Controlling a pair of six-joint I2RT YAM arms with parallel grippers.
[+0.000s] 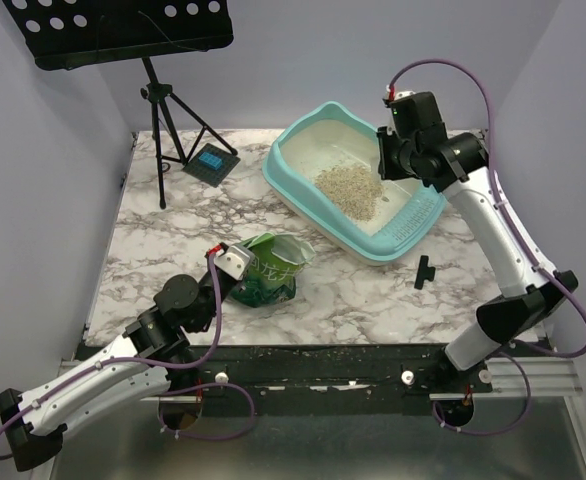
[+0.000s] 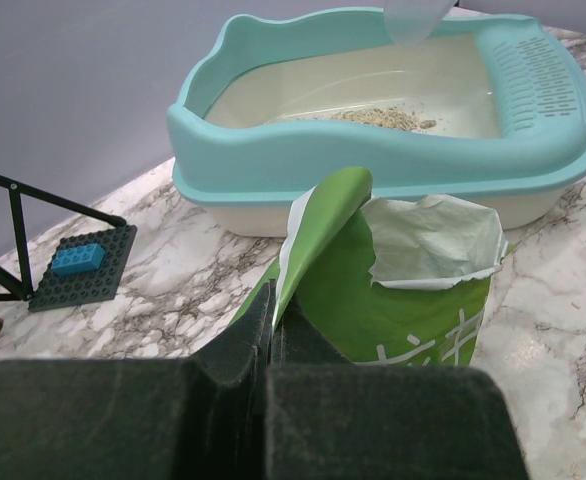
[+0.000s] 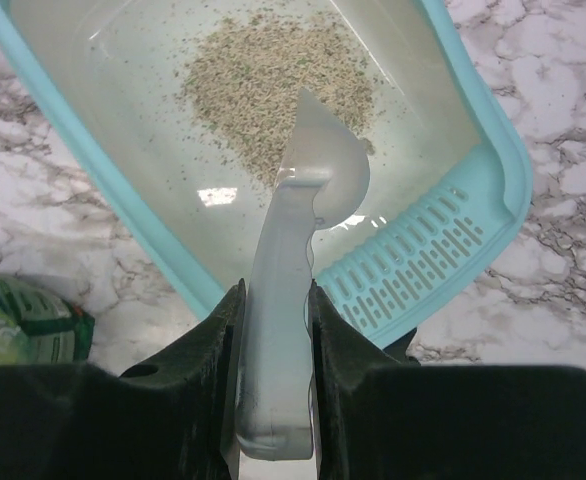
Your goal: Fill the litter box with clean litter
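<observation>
Two arms reach over the marbled table [image 1: 173, 230], the largest surface in view. Next in size is the turquoise litter box [image 1: 410, 228], set at an angle toward the far right of the table, its slotted end nearest the right arm. A black music stand [image 1: 163, 110] rises at the far left.

The green bag [image 1: 268, 270] lies near the front, its mouth open (pale lining showing). The left hand [image 1: 235, 263] is closed tight on the bag's folded flap.

The clean litter [image 1: 350, 188] sits as a loose tan pile on the off-white floor of the box, near its middle. Above the pile hangs a clear scoop [image 3: 308, 180], its handle clamped between the fingers of the right hand [image 3: 275, 300].

Smaller still, a dark brick plate [image 1: 211, 163] lies by the stand's legs and a little black piece [image 1: 424, 271] lies just outside the box.
</observation>
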